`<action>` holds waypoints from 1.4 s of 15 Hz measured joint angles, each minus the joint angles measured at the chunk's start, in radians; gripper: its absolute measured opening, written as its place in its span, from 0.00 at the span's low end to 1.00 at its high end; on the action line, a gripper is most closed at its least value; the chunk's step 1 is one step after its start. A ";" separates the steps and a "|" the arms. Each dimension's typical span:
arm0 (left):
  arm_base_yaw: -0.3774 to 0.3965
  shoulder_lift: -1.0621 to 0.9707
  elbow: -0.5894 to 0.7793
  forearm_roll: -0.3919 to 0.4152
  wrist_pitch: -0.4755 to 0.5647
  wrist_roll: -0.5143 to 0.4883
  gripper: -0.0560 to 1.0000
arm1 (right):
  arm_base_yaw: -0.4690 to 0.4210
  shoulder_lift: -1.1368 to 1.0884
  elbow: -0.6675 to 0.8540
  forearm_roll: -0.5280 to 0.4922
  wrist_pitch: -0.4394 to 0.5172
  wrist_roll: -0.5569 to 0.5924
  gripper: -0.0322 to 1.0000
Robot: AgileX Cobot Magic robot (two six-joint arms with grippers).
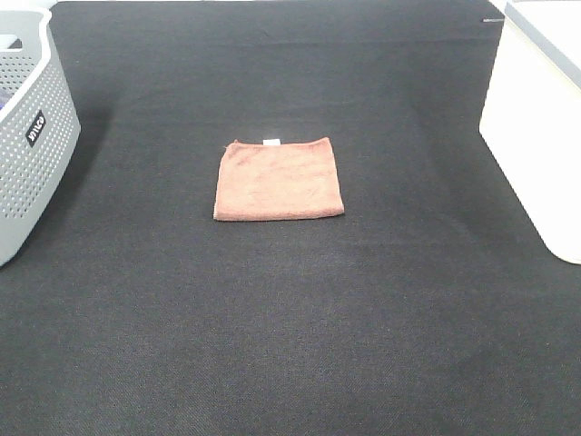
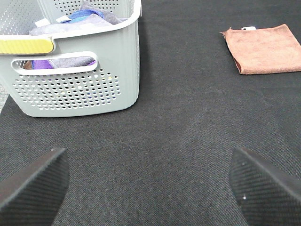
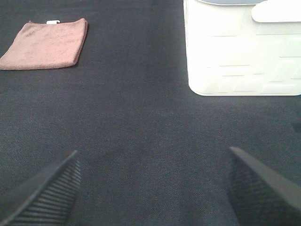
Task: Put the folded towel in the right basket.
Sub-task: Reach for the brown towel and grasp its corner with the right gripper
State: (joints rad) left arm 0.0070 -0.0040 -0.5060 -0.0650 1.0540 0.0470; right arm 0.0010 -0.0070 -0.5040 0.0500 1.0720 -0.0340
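The folded towel (image 1: 279, 179) is a flat reddish-brown square with a small white tag on its far edge, lying on the black mat in the middle of the exterior high view. It also shows in the left wrist view (image 2: 263, 48) and the right wrist view (image 3: 47, 43). The right basket (image 1: 534, 118) is a plain white bin at the right edge, also in the right wrist view (image 3: 242, 49). My left gripper (image 2: 150, 188) is open and empty, well short of the towel. My right gripper (image 3: 153, 186) is open and empty. Neither gripper shows in the exterior high view.
A grey perforated basket (image 1: 27, 136) with a black label stands at the left edge; the left wrist view shows it (image 2: 80, 84) holding several coloured cloths. The black mat (image 1: 290, 327) covers the table.
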 joint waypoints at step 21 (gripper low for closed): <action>0.000 0.000 0.000 0.000 0.000 0.000 0.88 | 0.000 0.000 0.000 0.000 0.000 0.000 0.79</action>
State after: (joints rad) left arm 0.0070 -0.0040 -0.5060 -0.0650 1.0540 0.0470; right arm 0.0010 -0.0070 -0.5040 0.0500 1.0720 -0.0340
